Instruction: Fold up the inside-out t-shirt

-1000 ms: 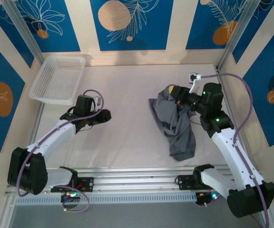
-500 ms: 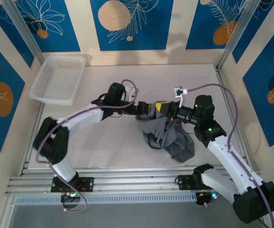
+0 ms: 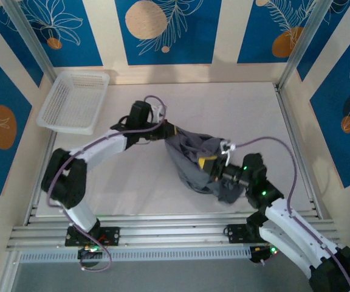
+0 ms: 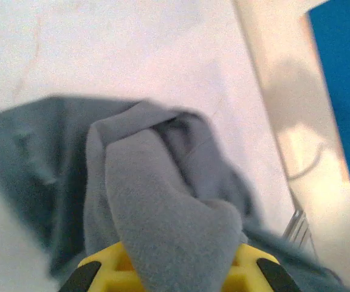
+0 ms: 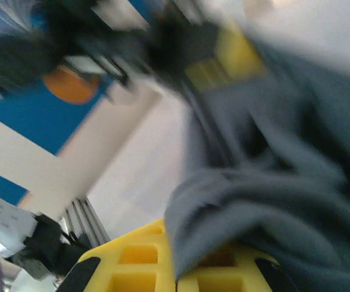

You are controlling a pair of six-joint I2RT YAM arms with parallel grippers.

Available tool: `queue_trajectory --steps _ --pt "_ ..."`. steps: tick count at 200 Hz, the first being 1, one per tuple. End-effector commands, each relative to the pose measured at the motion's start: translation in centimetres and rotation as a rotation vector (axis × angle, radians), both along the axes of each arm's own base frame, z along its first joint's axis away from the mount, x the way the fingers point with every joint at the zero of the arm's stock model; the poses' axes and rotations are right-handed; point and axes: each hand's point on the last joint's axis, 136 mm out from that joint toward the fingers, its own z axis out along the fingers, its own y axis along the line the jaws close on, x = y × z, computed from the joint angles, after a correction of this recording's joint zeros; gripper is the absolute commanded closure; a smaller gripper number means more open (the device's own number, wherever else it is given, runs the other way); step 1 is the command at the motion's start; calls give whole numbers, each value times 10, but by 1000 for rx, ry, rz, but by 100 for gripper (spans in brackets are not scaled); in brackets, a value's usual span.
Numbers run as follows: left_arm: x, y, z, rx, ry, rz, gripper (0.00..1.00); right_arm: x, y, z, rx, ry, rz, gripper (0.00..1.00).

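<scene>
Pinching the bunched shirt [image 3: 188,153] with left gripper [image 3: 169,131] and right gripper [image 3: 209,165], handing it over to the left; next, probably letting go with the right.

The tabletop [image 3: 248,112] is bare over its whole far right part, from the back wall [image 3: 223,70] to the right wall [image 3: 302,131], so there is wide room to pass. Another bare stretch is on the near left, between the left arm [image 3: 99,146] and the near rails [image 3: 169,234]. The white mesh basket [image 3: 72,100] blocks the far left corner. In the middle the bunched t-shirt [image 3: 190,155] stretches as a barrier between the left pincer [image 3: 168,131] and the right pincer [image 3: 210,165], both gripping it. The left arm lies across the left middle, and the right arm [image 3: 290,222] fills the near right corner.
</scene>
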Motion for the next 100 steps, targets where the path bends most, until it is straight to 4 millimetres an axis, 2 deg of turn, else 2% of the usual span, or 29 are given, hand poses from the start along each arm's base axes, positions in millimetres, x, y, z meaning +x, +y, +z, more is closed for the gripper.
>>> queue_trajectory --steps 1,12,24,38,59,73,100 --pt "-2 3 73 -50 -177 -26 100 9 -25 -31 -30 118 -215 89" --pt "-7 2 77 -63 -177 -35 100 7 -24 -23 -19 80 -194 84" --pt "-14 1 80 -73 -180 -49 100 -7 -4 6 -4 -69 -24 67" --pt "-24 -5 80 -83 -183 -79 100 -10 4 26 -43 -178 57 56" --pt "-38 -15 77 -79 -177 -124 100 18 3 47 -118 -236 -23 50" --pt "-43 -17 76 -70 -175 -129 100 34 16 55 -122 -248 -4 49" --pt "-46 -17 81 -68 -179 -128 100 71 45 47 -141 -225 32 40"
